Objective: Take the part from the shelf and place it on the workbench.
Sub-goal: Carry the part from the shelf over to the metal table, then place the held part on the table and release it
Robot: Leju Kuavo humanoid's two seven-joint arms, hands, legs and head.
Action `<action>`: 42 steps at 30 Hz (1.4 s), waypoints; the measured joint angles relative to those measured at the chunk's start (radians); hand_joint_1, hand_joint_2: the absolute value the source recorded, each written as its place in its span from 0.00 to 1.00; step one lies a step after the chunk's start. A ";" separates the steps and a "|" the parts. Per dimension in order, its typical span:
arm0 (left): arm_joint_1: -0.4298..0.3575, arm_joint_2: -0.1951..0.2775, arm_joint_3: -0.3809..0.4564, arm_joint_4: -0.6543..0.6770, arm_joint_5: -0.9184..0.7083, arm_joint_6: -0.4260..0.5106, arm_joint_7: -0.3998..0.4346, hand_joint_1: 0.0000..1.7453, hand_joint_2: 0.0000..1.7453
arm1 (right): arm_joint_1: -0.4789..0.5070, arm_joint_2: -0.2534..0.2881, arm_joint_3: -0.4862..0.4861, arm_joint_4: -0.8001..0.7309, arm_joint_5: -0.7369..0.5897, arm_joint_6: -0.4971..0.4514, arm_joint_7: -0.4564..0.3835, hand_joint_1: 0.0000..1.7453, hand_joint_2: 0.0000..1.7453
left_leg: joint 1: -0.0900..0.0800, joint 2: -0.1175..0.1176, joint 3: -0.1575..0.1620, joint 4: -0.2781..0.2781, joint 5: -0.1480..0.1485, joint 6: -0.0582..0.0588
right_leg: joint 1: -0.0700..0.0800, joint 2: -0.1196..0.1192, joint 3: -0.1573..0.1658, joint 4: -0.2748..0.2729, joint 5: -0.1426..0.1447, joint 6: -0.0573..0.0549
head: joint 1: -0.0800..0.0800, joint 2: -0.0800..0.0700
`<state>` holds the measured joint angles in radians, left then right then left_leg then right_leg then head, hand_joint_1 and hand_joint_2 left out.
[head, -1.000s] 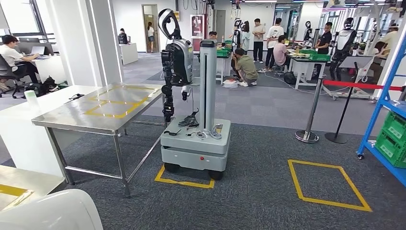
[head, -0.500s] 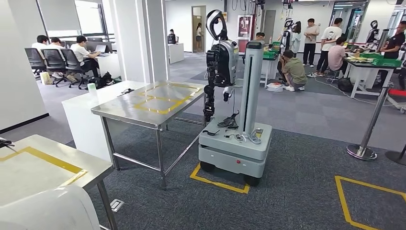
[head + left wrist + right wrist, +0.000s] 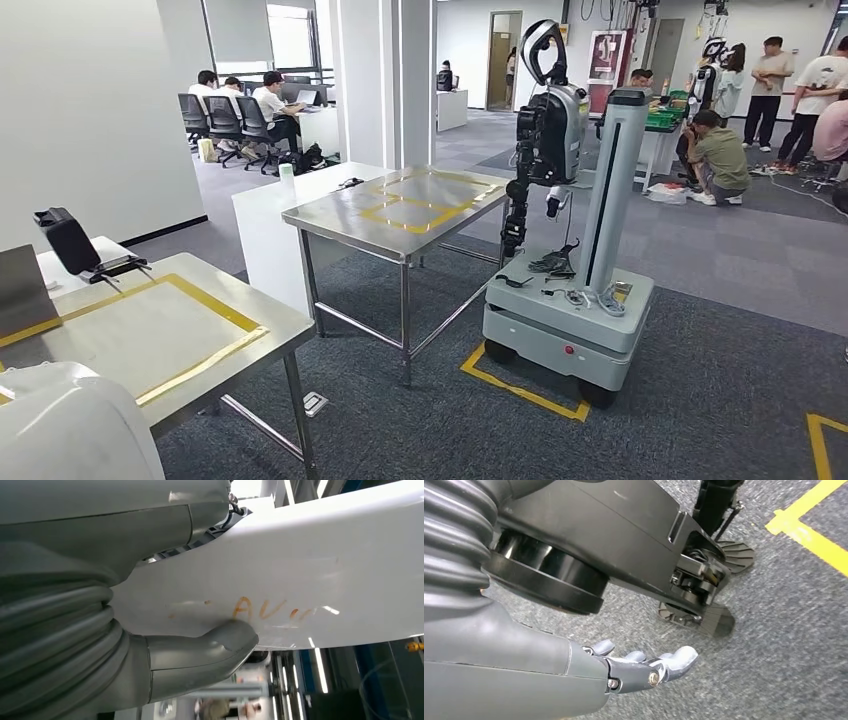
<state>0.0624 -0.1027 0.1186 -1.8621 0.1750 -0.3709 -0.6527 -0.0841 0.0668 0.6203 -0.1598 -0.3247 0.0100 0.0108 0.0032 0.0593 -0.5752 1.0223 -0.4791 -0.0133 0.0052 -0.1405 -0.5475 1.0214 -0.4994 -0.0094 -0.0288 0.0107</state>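
The white part (image 3: 70,430), large and smooth, sits at the lower left corner of the head view, over the near edge of the workbench (image 3: 150,335). Up close, the white part (image 3: 320,565) carries faint orange lettering, and my left hand (image 3: 100,630) holds it with the thumb (image 3: 220,642) pressed on its surface. The workbench is a steel table with a yellow tape rectangle on top. My right hand (image 3: 589,672) hangs low over grey carpet, fingers stretched out and holding nothing.
A black device (image 3: 70,240) lies at the workbench's far corner. A second steel table (image 3: 400,215) stands ahead. Right of it is another robot on a grey wheeled base (image 3: 570,310). Several people sit and stand at the back.
The camera has swung left: the second table and wheeled robot slid right in the picture, and the near workbench with its yellow rectangle has come into view. The white part stays at lower left.
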 joint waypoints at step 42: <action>0.006 -0.016 0.072 -0.098 -0.021 0.064 0.042 0.88 1.00 | 0.029 0.000 -0.002 0.000 -0.043 -0.020 -0.002 0.00 1.00 | 0.011 -0.106 -0.014 0.009 0.018 0.021 | -0.013 0.142 -0.028 0.071 -0.021 0.022 | 0.001 0.000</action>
<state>0.0679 -0.1184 0.1904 -1.9600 0.1538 -0.3066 -0.6107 -0.0551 0.0667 0.6188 -0.1595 -0.3679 -0.0097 0.0092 0.0138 -0.0464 -0.5895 1.0310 -0.4611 0.0073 -0.0073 0.0020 -0.5758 1.0920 -0.5201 0.0126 -0.0274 0.0107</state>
